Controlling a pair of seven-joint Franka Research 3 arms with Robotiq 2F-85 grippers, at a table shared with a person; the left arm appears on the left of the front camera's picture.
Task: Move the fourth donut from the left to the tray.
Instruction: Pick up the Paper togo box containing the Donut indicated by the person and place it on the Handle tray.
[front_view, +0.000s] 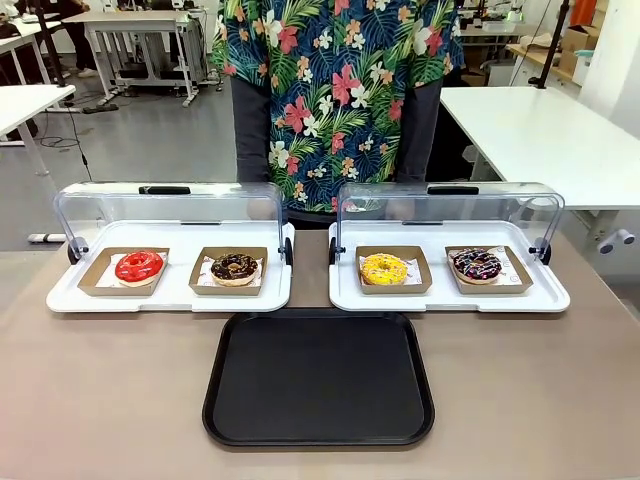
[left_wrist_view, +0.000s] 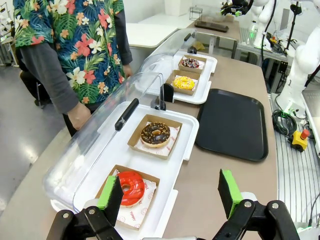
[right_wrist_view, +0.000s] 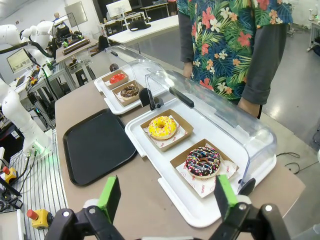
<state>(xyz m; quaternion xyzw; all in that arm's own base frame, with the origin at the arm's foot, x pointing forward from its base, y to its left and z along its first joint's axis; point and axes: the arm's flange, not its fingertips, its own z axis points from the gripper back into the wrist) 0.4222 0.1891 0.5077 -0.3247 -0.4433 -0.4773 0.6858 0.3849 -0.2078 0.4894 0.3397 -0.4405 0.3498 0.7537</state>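
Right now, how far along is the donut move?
Done: the clear lid is open. In hand: nothing; left gripper and right gripper hang open. Left: the striped donut sits in the white display tray, not yet on the black tray.

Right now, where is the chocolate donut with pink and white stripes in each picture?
Front view: striped donut at far right, middle height.
Left wrist view: striped donut far back, top centre-right.
Right wrist view: striped donut close, lower centre-right.
Shared landmark: the yellow donut is its neighbour on the same white display tray.
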